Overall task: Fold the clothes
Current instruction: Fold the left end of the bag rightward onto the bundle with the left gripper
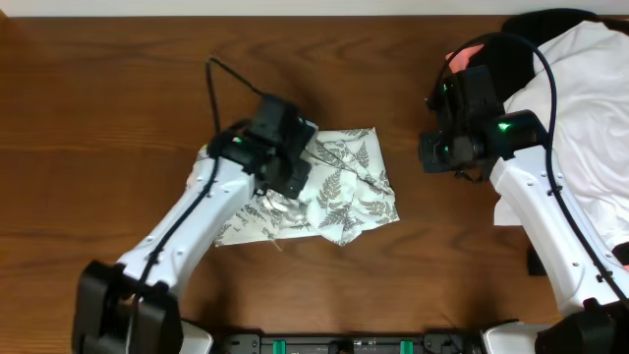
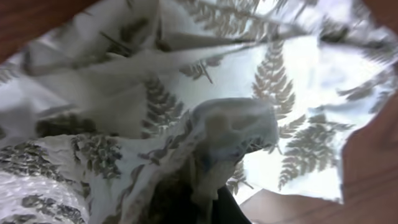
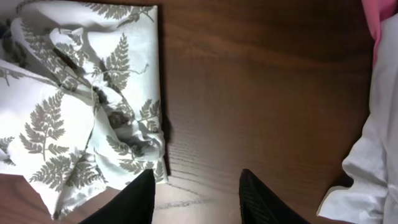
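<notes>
overhead: the fern-print garment (image 1: 344, 187) lies crumpled mid-table, a little left of centre. the left gripper (image 1: 283, 169) sits on its left part. the right gripper (image 1: 437, 149) hangs over bare table (image 1: 98, 98) to the right, near a plain white garment (image 1: 590, 118).

left wrist: the jaws are clenched on a bunched ridge of the fern-print garment (image 2: 233, 127), which drapes limp around them.

right wrist: the jaws stand apart and empty, with the garment's right edge (image 3: 134, 130) on the left.

it looks thin, light and floppy. a corner or hem seems a better hold than the bunched middle.
</notes>
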`<state>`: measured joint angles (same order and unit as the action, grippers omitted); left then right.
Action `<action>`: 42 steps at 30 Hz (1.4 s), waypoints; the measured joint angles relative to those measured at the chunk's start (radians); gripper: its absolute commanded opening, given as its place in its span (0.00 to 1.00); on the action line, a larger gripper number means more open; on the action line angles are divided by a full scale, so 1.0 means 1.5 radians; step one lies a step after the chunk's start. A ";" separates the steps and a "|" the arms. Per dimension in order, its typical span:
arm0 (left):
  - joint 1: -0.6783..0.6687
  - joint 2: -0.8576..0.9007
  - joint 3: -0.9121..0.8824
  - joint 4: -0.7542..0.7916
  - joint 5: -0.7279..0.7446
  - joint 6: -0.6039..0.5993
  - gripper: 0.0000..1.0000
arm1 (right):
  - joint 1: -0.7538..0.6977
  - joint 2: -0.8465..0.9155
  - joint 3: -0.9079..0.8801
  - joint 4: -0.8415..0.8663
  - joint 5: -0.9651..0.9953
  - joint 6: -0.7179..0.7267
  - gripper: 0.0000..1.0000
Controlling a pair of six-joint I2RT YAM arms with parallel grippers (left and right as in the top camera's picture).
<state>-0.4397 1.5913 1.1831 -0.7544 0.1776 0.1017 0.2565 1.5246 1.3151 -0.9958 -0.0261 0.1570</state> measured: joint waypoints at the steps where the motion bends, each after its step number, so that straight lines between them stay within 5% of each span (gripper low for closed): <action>1: -0.002 0.010 0.000 0.001 -0.004 0.000 0.09 | 0.000 0.000 0.000 -0.002 0.000 0.000 0.42; 12: -0.003 0.036 0.000 0.096 -0.020 -0.012 0.13 | 0.000 0.000 0.000 -0.007 -0.002 0.000 0.42; 17: -0.003 0.036 0.000 0.136 -0.021 -0.056 0.24 | 0.000 0.000 0.000 -0.007 -0.002 0.000 0.42; 26: -0.003 0.036 0.000 0.162 -0.007 -0.133 0.65 | 0.000 0.000 0.000 -0.007 -0.002 0.000 0.42; 36: 0.009 0.036 0.000 0.055 -0.001 -0.140 0.69 | 0.000 0.000 0.000 -0.011 -0.002 0.000 0.43; 42: 0.009 0.033 0.000 0.044 0.000 -0.100 0.89 | 0.000 0.000 0.000 -0.009 -0.002 0.000 0.43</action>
<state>-0.4263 1.6405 1.1828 -0.6888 0.1772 -0.0490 0.2565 1.5246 1.3151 -1.0100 -0.0296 0.1570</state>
